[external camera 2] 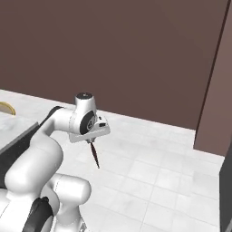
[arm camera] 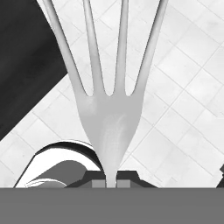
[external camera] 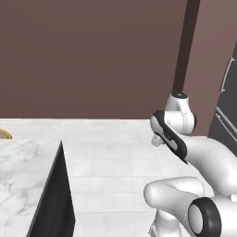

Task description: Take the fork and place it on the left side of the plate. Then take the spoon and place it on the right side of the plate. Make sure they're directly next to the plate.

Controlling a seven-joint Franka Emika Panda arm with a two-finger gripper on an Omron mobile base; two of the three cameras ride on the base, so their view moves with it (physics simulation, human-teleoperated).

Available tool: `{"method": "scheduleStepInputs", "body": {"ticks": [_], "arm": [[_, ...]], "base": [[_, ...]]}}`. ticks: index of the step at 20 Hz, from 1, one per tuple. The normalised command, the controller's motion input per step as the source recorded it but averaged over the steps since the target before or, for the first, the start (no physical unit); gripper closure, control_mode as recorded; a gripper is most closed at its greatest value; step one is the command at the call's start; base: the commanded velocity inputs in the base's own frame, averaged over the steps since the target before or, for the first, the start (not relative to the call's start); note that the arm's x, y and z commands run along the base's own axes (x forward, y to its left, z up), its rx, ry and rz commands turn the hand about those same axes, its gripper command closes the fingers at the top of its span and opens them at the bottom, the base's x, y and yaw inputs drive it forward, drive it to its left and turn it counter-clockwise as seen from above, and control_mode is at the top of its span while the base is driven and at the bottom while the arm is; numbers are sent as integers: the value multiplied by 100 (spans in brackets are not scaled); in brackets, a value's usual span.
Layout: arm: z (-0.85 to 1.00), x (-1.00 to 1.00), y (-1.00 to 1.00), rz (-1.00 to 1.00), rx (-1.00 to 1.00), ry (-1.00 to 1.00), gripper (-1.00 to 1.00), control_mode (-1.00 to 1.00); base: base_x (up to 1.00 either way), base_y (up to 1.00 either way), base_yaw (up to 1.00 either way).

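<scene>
Floor [external camera: 115,152]: pale grey-white tiled, spread below the dark brown wall; also seen in the right base view and behind the tines in the hand view.
Counter [external camera: 23,176]: white marbled top with a dark side panel, stood on the floor at lower left of the left base view.
Counter edge, right base view [external camera 2: 13,136]: same marbled top and dark side, at far left.
Item behind counter [external camera: 4,134]: curved tan rim, cut by the frame edge; identity unclear.
</scene>
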Motion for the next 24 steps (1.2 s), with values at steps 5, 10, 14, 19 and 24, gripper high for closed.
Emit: {"method": "scheduleStepInputs", "body": {"ticks": [5, 10, 14, 19, 24], "arm": [[0, 0, 0, 0, 0, 0, 100, 100], [0, 0, 0, 0, 0, 0, 100, 100], [0, 0, 0, 0, 0, 0, 100, 100], [0, 0, 0, 0, 0, 0, 100, 100], [0, 0, 0, 0, 0, 0, 100, 100]], "base": [[82, 0, 0], [80, 0, 0], [77, 0, 1], [81, 0, 8], [66, 0, 36]]}}
